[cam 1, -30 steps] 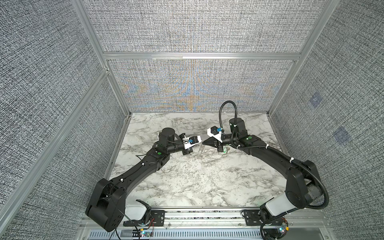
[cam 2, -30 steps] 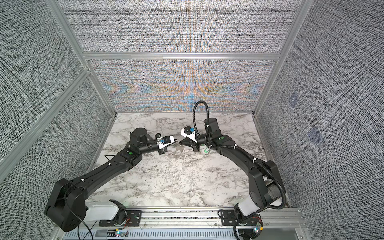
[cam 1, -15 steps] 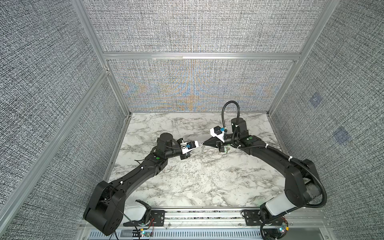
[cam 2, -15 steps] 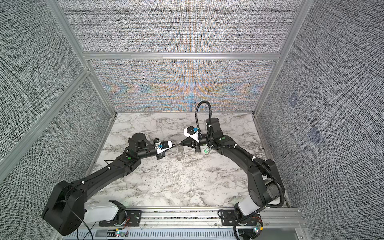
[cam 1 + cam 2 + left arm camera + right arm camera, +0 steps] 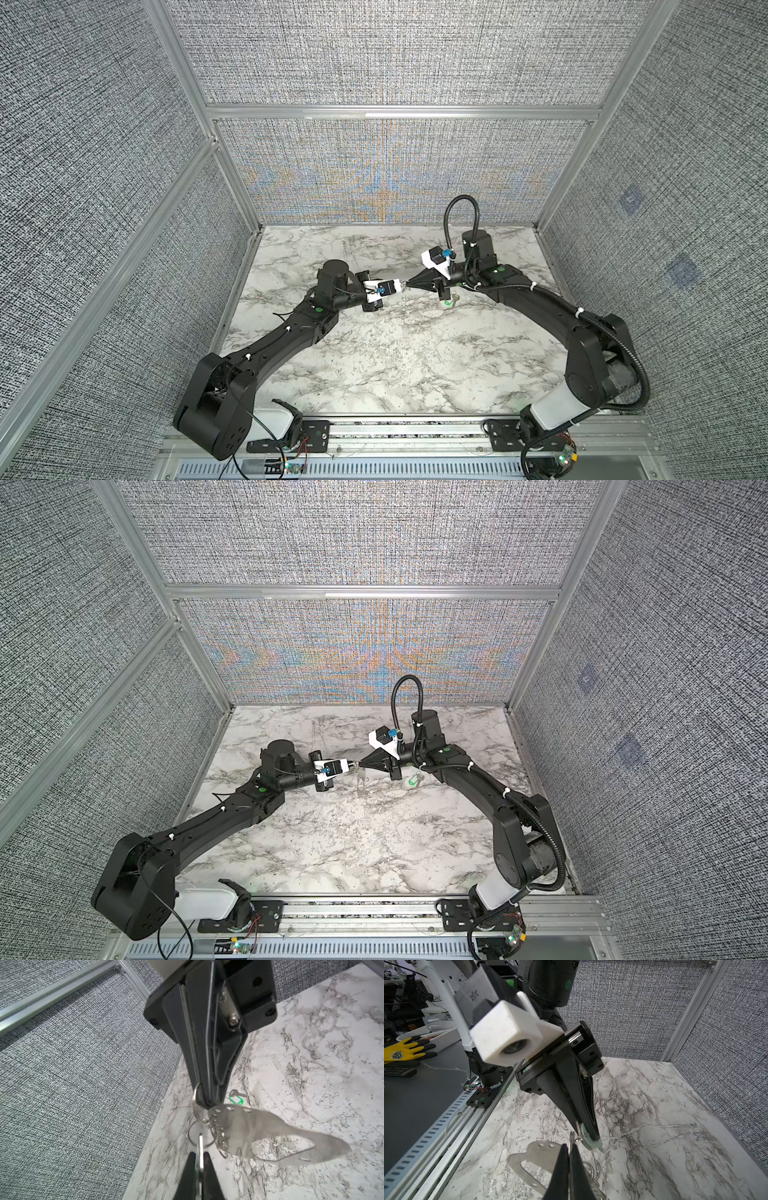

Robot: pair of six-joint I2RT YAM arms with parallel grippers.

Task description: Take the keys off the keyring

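Both arms are raised over the marble table (image 5: 395, 365). The gripper tips meet nearly end to end towards the back of it, a little right of the middle.

- Left gripper (image 5: 200, 1154): jaws are pressed together on a thin silver key (image 5: 200, 1142), held edge-on by its flat faces. In the right wrist view a pale green flat piece is seen pinched at the same tips (image 5: 589, 1139). Whether it is part of the key cannot be told.
- Right gripper (image 5: 569, 1148): jaws are pressed together, pinching a small split ring (image 5: 196, 1095) that loops round its tip. In the left wrist view the tip is seen just at the upper edge of the keyring.
- Keyring (image 5: 270, 1132): a flat grey oblong plate with a large cut-out and a row of small holes along one end. It is hung in the air below the two tips, tilted and off the table. It is seen again under the right gripper (image 5: 533, 1159), and only faintly in a top view (image 5: 361, 781).
- A cluster of thin rings (image 5: 219, 1140) is seen at the holed end of the keyring. A larger ring (image 5: 192, 1136) is threaded through the held key. How these are linked to one another cannot be told.
- Tagged key (image 5: 237, 1101): it lies flat on the table, apart from the keyring, with its green tag beside it. In both top views it is found beneath the right arm's wrist (image 5: 448, 303) (image 5: 411, 780).
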